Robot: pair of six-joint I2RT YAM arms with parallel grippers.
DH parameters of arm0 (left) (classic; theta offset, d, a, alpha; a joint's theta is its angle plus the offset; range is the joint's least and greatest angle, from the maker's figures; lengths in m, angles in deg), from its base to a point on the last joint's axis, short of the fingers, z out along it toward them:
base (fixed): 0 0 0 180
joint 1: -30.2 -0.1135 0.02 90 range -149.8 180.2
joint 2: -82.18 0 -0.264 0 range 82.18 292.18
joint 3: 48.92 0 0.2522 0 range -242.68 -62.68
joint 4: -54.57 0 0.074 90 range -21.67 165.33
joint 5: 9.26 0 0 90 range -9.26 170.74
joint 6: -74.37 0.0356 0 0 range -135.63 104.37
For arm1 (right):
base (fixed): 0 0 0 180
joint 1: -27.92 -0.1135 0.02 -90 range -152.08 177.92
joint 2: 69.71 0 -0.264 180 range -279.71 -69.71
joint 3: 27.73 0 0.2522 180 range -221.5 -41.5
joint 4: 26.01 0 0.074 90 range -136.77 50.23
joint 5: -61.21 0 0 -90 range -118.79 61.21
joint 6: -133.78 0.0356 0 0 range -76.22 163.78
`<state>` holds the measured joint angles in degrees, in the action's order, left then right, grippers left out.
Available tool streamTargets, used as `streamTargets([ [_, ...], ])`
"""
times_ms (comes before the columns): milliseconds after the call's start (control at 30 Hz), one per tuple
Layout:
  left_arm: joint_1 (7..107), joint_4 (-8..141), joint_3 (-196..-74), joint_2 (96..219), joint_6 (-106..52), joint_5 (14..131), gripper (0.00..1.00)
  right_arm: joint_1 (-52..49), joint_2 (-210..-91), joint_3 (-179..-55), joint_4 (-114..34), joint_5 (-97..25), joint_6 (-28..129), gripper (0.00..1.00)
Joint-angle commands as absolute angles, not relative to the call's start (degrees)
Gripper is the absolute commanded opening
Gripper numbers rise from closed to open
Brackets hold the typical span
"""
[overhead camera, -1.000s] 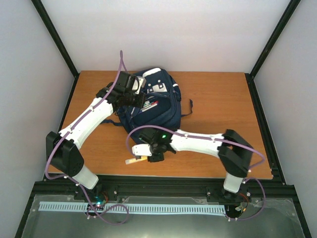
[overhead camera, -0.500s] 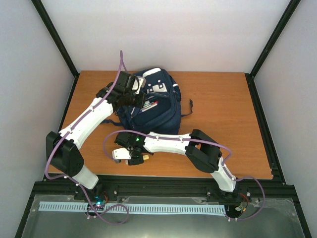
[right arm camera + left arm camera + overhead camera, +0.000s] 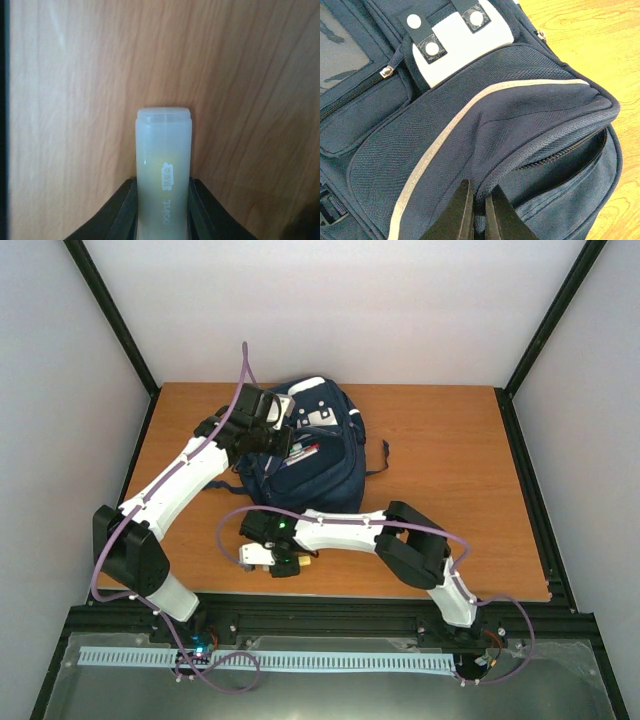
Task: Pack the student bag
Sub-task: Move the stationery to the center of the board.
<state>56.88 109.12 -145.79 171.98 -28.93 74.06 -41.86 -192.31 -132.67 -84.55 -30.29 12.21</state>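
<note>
Since the right pincer has swung near-left and clenched on a pale yellow highlighter, item seems ready for loading into the student bag, far and left of centre on the worktop, its pocket rim pinched by the left pincer.

A pale yellowish, half-clear plastic marker is pinched between the two fingers of the right pincer, and its rounded cap end points away from them. Behind it is the orange-brown wooden table.
</note>
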Motion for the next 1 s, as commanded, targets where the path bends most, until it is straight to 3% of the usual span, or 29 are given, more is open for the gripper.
streamTargets([
  [0, 56.48, 107.81, -149.44, 170.04, -30.92, 73.09, 0.01, -41.78, -186.01, -125.02, -87.41, -28.79, 14.8, 0.21],
  [233, 56.48, 107.78, -149.43, 170.14, -31.16, 72.71, 0.01, -38.08, -171.77, -107.83, -86.92, -27.1, 16.19, 0.19],
  [600, 56.49, 107.7, -149.34, 170.56, -31.32, 72.63, 0.01, -23.13, -156.57, -89.67, -84.02, -27.37, 16.89, 0.17],
  [833, 56.48, 107.73, -149.34, 171.43, -31.45, 72.21, 0.01, -19.64, -152.06, -85.56, -84.75, -24.89, 16.7, 0.37],
  [967, 56.48, 107.71, -149.38, 171.6, -31.54, 72.21, 0.01, -18.14, -150.23, -83.65, -87.3, -23.93, 15.76, 0.4],
])
